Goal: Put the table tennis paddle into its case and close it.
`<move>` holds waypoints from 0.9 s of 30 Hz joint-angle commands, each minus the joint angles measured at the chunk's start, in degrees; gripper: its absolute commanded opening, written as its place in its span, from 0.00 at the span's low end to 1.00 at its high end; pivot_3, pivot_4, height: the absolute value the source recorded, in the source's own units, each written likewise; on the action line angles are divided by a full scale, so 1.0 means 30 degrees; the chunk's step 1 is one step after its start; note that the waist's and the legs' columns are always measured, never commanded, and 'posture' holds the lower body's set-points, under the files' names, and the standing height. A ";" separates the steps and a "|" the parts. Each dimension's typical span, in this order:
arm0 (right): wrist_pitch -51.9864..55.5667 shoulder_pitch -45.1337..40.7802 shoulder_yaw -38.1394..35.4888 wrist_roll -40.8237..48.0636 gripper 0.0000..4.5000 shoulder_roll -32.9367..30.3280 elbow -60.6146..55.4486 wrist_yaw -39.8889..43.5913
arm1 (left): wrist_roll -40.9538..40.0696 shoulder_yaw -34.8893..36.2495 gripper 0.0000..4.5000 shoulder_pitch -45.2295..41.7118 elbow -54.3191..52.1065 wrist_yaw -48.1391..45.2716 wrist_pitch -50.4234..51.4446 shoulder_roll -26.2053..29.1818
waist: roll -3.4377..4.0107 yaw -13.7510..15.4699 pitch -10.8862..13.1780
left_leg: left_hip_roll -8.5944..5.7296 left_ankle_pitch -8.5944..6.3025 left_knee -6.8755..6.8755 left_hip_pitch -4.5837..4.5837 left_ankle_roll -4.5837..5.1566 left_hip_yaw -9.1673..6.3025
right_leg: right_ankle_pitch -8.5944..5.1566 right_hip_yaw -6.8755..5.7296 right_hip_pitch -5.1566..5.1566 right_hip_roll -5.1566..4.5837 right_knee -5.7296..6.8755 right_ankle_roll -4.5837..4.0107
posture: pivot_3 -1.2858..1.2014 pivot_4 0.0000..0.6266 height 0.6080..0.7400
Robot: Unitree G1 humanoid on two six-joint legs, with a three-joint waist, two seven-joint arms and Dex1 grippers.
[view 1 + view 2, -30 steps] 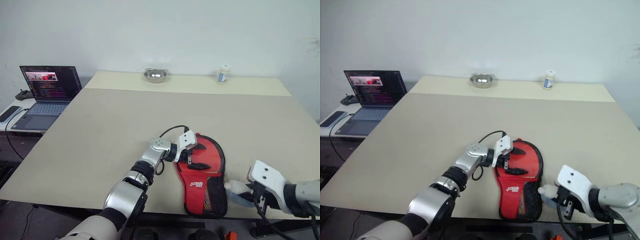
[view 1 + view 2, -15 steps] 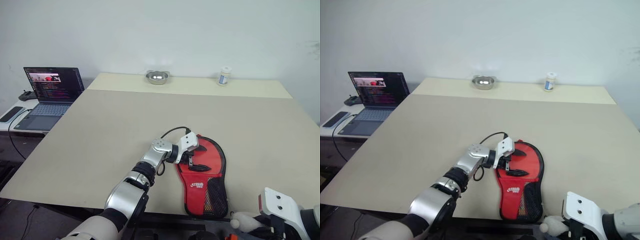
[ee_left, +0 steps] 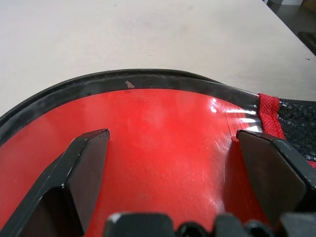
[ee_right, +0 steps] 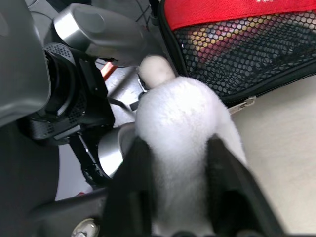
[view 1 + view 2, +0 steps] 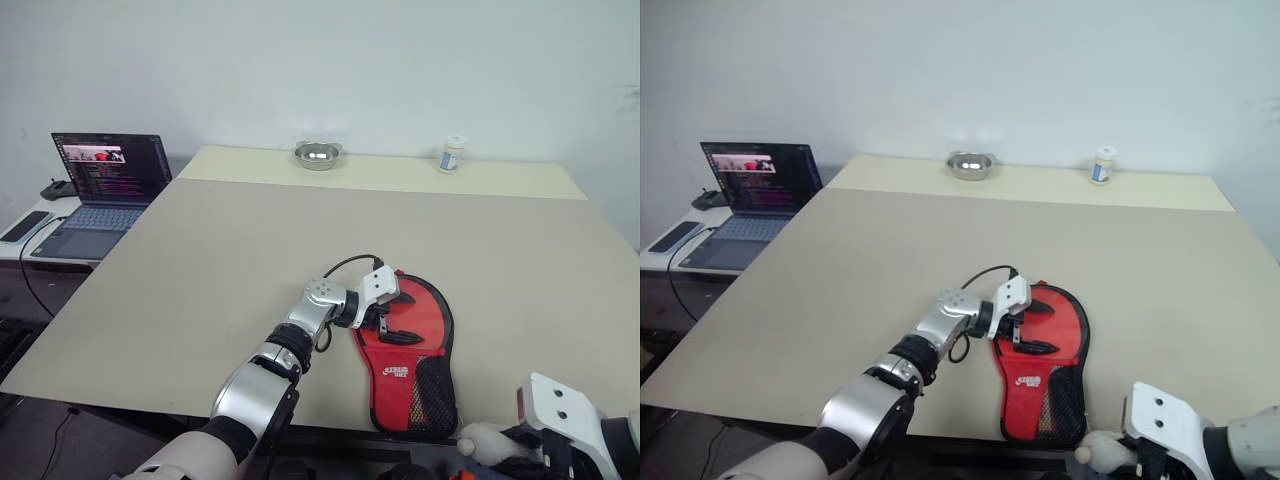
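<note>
- Near the front edge of the bench (image 5: 200,260), you see the case (image 5: 408,345) lying flat, red side up, its white logo and black mesh pocket toward the bench's front edge.
- Your left gripper (image 5: 385,310) rests over the round end of the case; in the left wrist view its two black fingers (image 3: 81,170) stand wide apart, jaws open, above a glossy red surface with a black rim.
- Whether that red surface is the table tennis paddle or the case itself, you cannot tell; through the mesh in the right wrist view you see coloured stripes inside the pocket.
- Your right gripper (image 4: 180,163) sits off the front edge of the bench, beside the mesh end of the case; its jaws are closed on a white fluffy object (image 4: 185,133).
- At the far edge of the bench stand a metal bowl (image 5: 318,154) and a small white bottle (image 5: 451,154), well apart.
- On a side table to your left sits an open laptop (image 5: 100,185).
</note>
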 commanded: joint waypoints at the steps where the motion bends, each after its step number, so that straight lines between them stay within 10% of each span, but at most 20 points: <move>1: 0.0769 -0.0661 -0.1234 0.1242 0.58 -0.0056 -0.0492 0.0543 | 0.0749 -0.0758 1.00 0.0697 0.1181 0.0138 0.0458 -0.0166 | -0.0002 -0.0003 0.0002 | -0.0003 0.0000 0.0000 0.0000 0.0000 0.0001 | 0.0000 0.0002 0.0000 -0.0001 0.0000 0.0000 | 0.52 0.24 1.00; 6: 0.1415 -0.2718 -0.2124 0.2159 0.99 0.0010 0.0819 0.0300 | 0.0302 -0.0647 1.00 0.0708 0.0358 -0.0611 0.0135 -0.0318 | -0.0006 -0.0014 0.0005 | -0.0003 0.0000 0.0011 0.0003 0.0000 0.0004 | 0.0003 0.0004 0.0003 -0.0005 0.0004 0.0005 | 0.52 0.24 1.00; 18: -0.3300 -1.3356 0.5626 -0.1844 1.00 0.4644 1.0024 -0.4029 | -0.3073 0.1207 1.00 -0.0585 -0.5888 -0.4023 0.2980 0.2727 | -0.0034 -0.0373 0.0333 | 0.0008 0.0004 0.0005 -0.0136 0.0004 0.0059 | 0.0008 0.0064 -0.0174 0.0021 0.0036 -0.0006 | 0.52 0.24 1.00; 27: -1.0043 -1.7607 0.8515 -0.5164 1.00 0.9227 1.9129 -0.2210 | -0.4559 0.2650 1.00 0.3386 -1.4995 -0.0247 0.8784 0.5840 | 0.0174 -0.0437 0.0443 | 0.0009 0.0011 0.0021 -0.0305 -0.0002 0.0071 | 0.0066 0.0073 -0.0356 0.0024 0.0084 -0.0097 | 0.52 0.24 1.00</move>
